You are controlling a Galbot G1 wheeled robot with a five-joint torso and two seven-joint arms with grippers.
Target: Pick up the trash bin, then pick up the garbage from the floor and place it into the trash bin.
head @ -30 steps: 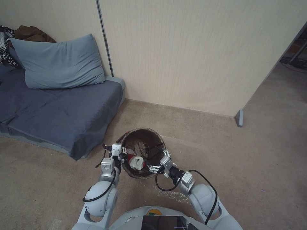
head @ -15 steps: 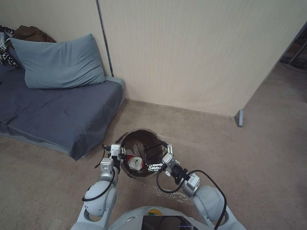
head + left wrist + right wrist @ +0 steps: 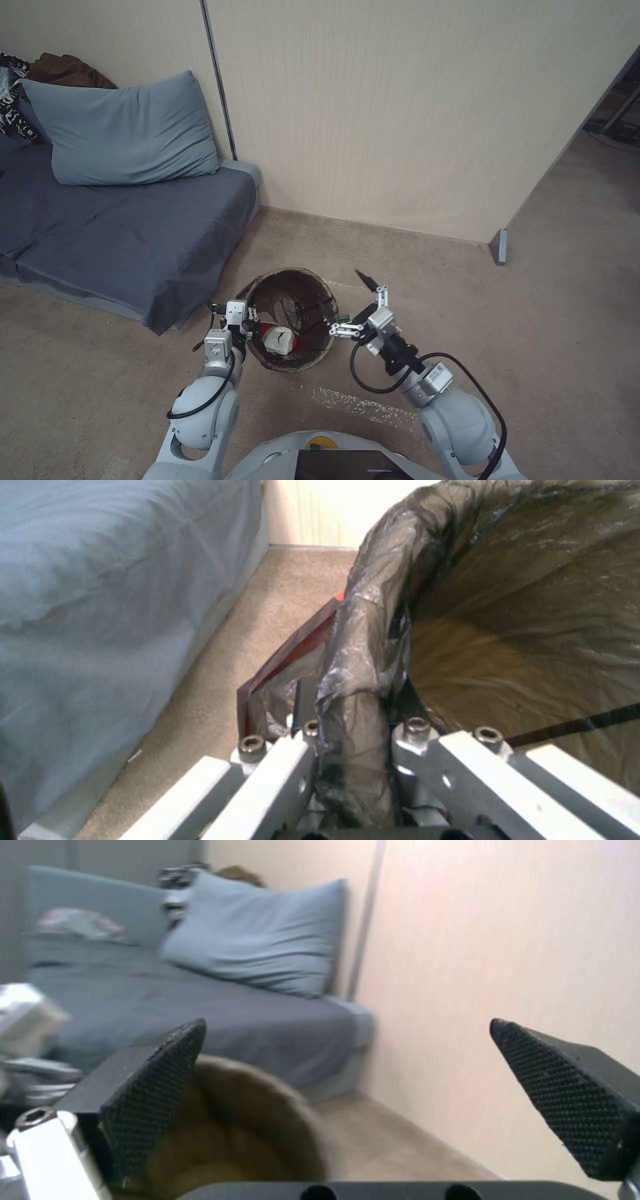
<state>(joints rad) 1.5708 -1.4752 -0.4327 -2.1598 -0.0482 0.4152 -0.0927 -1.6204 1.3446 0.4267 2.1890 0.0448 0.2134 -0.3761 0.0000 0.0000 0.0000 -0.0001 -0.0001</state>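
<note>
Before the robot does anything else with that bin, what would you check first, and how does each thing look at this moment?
1. Left gripper clamped on the trash bin rim: ok, its fingers pinch the bag-covered edge.
2. Right gripper free of the bin: ok, open, beside the rim, holding nothing.
3. Garbage inside the bin: ok, a red-and-white piece lies in it.
4. Bag liner seated: ok, folded over the rim.
5. Bin lifted off the floor: cannot tell.
6. Bed clear of the bin: ok, apart.
</note>
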